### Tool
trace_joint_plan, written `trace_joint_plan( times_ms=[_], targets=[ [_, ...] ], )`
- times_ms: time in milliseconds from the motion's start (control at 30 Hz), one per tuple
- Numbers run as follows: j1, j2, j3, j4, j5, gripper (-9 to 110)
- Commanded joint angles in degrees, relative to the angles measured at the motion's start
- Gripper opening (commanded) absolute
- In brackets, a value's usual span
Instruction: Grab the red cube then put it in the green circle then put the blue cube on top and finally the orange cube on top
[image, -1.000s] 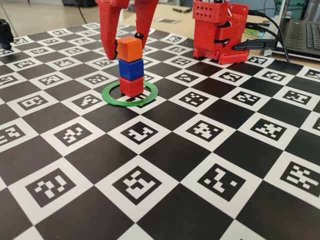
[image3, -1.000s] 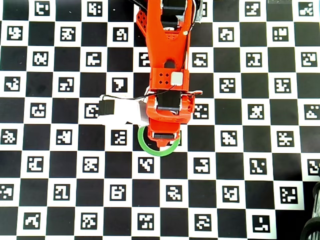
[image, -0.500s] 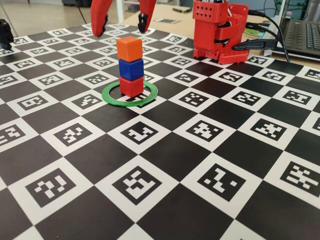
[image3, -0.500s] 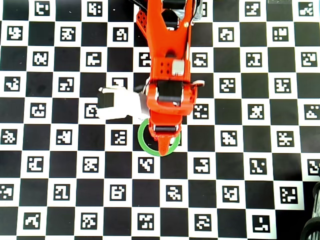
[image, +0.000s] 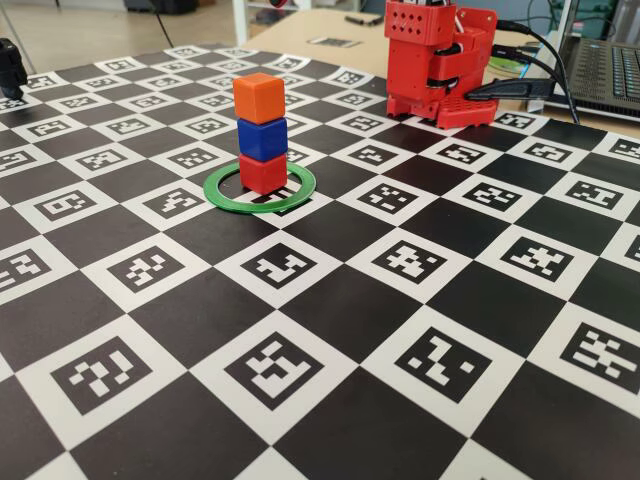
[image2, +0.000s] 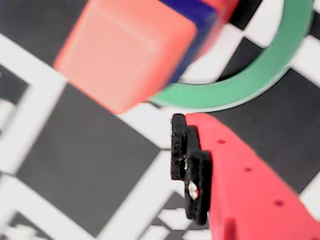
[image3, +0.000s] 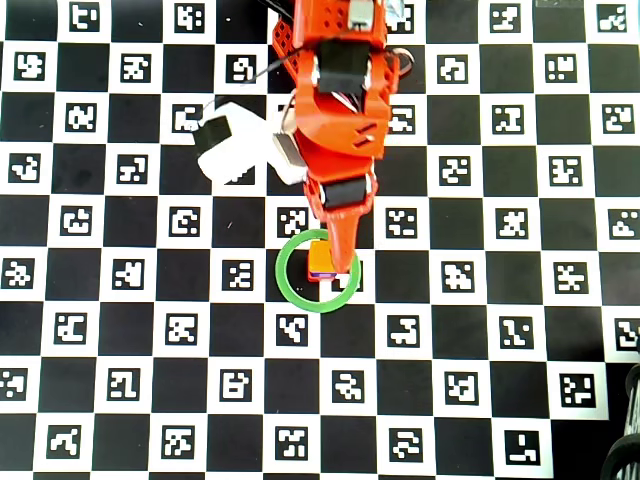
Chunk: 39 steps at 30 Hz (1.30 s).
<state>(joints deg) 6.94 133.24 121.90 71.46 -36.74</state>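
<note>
The hand (image2: 182, 150) is showing in the wrist view as one red finger with a black tip; it is gripping nothing there, and how far it is standing open cannot be told. Just above it, blurred, the orange cube (image2: 127, 50) is filling the upper left, a sliver of the blue cube (image2: 197, 15) is peeking behind it, and an arc of the green circle (image2: 250, 80) is curving past.

In the fixed view the arm is reaching up out of the frame at the back and its hand is not showing. The red cube (image: 263, 172) is sitting inside the green circle (image: 225, 195) on the checkered surface (image: 330, 400), with the blue cube (image: 262, 139) on it and the orange cube (image: 259, 97) on top, slightly turned. The stack is looking complete, so nothing seems left but pulling clear.

In the overhead view the arm is reaching over the green circle (image3: 295, 295), with the hand (image3: 345, 268) at the orange cube (image3: 320, 262).

No brand or readable writing is appearing; the surface is carrying only black-and-white coded marker squares.
</note>
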Motion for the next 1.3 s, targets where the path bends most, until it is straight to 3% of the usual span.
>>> trace_joint_plan(
  times_ms=[0, 167, 367, 633, 1033, 1267],
  targets=[
    [1.4, 9.3, 8.0, -4.0, -10.6, 13],
    [3.2, 15.5, 18.8, -5.8, -20.6, -6],
    [0.9, 27.9, 34.0, -8.4, -31.6, -6],
    [0.1, 44.4, 52.2, -14.8, -37.9, -6],
    [-5.1, 53.0, 59.0, -5.9, -47.5, -6],
    [-6.7, 57.0, 59.6, 1.1, -47.2, -6]
  ],
)
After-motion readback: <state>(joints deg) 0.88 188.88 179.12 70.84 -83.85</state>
